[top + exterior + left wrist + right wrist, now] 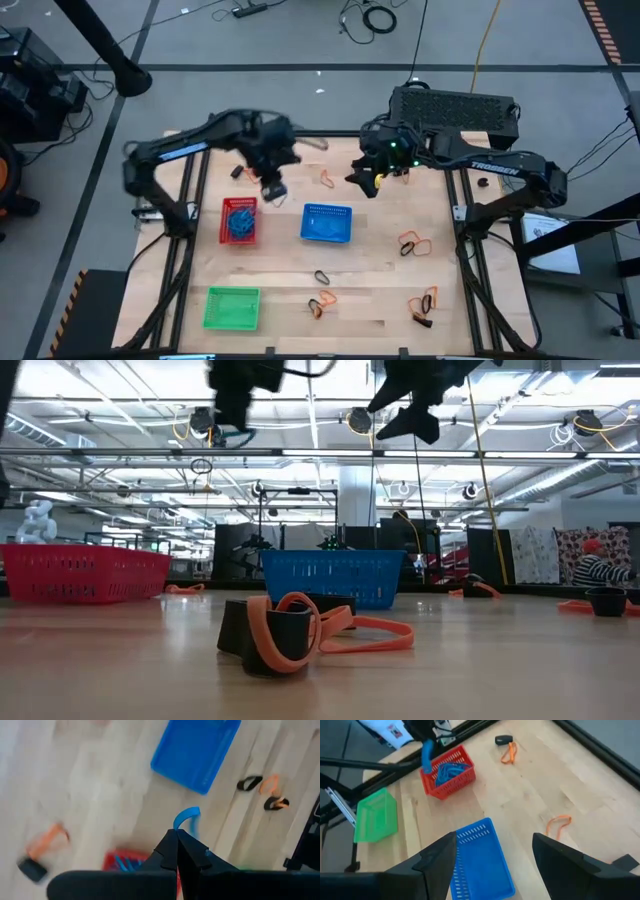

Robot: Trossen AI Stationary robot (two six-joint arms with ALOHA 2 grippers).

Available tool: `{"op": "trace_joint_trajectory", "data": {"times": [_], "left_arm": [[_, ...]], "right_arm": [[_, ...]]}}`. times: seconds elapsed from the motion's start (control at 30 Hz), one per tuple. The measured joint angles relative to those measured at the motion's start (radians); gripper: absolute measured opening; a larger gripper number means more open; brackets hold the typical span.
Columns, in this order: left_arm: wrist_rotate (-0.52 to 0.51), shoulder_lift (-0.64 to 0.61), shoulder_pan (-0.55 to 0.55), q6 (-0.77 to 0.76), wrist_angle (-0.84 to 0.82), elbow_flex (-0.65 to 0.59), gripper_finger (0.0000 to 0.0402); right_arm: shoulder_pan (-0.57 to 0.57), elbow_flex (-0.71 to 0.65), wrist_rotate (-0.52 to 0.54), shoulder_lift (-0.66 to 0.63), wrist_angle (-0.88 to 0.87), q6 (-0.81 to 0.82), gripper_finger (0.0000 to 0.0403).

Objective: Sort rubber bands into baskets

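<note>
My left gripper (272,186) is shut on a blue rubber band (187,815) and hovers to the right of the far right corner of the red basket (226,236). The red basket holds several blue bands (449,770). My right gripper (495,840) is open and empty, above the table beyond the blue basket (327,223). The green basket (233,307) stands at the near left. Orange and black bands (412,243) lie loose on the table, with more in the low view (300,630). My left gripper pinches one end of the blue band (180,826) between its two fingertips. The fingers point down from above. The rest of the band curls out past the tips, lifted clear, and hangs above the table to the right of the red basket (426,756).
Loose bands lie near the far middle (327,180), at the far left (237,172), at the near middle (322,276) and at the near right (425,300). A black box (455,110) stands behind the table's far right edge. A person (598,570) shows far off in the room.
</note>
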Motion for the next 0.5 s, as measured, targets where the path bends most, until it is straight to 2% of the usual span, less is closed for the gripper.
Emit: {"op": "trace_joint_trajectory", "data": {"times": [0.17,0.37,0.5], "left_arm": [[-0.066,-0.199,-0.098,-0.225,0.088,-0.266,0.0000],[-0.117,-0.401,-0.208,-0.488,0.147,-0.545,0.0000],[-0.172,-0.495,-0.284,-0.620,0.163,-0.684,0.0000]], "right_arm": [[0.009,0.000,-0.006,0.076,0.091,-0.003,0.0251],[0.049,0.000,-0.173,0.169,0.279,-0.002,0.0251],[0.097,0.000,-0.187,0.219,0.392,-0.022,0.0251]]}}
